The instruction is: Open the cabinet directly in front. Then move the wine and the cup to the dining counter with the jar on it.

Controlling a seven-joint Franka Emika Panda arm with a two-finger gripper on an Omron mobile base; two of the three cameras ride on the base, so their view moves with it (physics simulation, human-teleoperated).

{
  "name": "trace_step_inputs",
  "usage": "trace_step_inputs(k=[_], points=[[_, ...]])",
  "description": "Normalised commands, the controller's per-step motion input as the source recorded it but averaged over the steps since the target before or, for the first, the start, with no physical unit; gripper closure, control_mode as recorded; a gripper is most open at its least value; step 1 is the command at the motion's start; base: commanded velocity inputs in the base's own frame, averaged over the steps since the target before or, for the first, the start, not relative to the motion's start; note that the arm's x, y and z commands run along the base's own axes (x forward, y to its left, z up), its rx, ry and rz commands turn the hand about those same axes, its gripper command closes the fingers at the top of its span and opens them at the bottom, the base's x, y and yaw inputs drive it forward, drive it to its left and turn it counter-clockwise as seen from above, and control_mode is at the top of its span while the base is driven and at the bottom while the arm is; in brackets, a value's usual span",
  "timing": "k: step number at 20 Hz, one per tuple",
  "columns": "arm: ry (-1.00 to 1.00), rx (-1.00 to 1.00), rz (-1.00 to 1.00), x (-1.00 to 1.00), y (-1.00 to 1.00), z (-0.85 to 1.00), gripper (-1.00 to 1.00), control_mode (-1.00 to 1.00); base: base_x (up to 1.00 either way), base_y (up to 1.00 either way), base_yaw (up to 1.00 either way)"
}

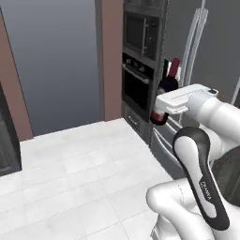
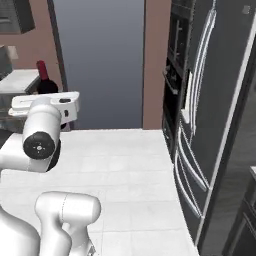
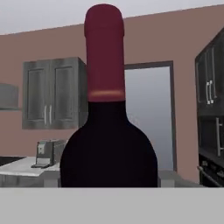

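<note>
My gripper (image 1: 164,104) is shut on the wine (image 1: 167,84) and holds it upright in the air, well above the floor. The dark bottle with its red foil neck rises above the white hand, and its lower body shows below it. In the right base view the wine (image 2: 44,80) stands up behind the hand at the left. The hand view has the wine (image 3: 107,131) right in front of the lens, with the fingertips showing at both its sides. A dark grey wall cabinet (image 3: 52,94) with shut doors hangs on the far wall. The cup, the jar and the dining counter are out of view.
A black oven stack (image 1: 140,61) and a steel fridge (image 2: 220,125) stand close on the right. A wide grey doorway (image 1: 56,61) lies ahead over white floor tiles (image 1: 84,164). A coffee machine (image 3: 48,153) sits on a marble wall counter (image 3: 17,168).
</note>
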Motion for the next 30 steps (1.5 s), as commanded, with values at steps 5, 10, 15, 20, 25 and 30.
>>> trace_step_inputs(k=[5,10,15,20,25,30], points=[[0.00,0.00,0.00,0.00,0.00,0.00,1.00,1.00,-0.16,0.05,0.95],[0.00,0.00,0.00,0.00,0.00,0.00,1.00,1.00,0.14,0.38,0.40],[0.00,0.00,0.00,0.00,0.00,0.00,1.00,1.00,0.99,0.33,0.00],[0.00,0.00,0.00,0.00,0.00,0.00,1.00,1.00,1.00,0.09,0.00],[0.00,0.00,0.00,0.00,0.00,0.00,1.00,1.00,1.00,0.00,-0.06],[0.00,0.00,0.00,0.00,0.00,0.00,1.00,1.00,1.00,0.07,-0.04]])
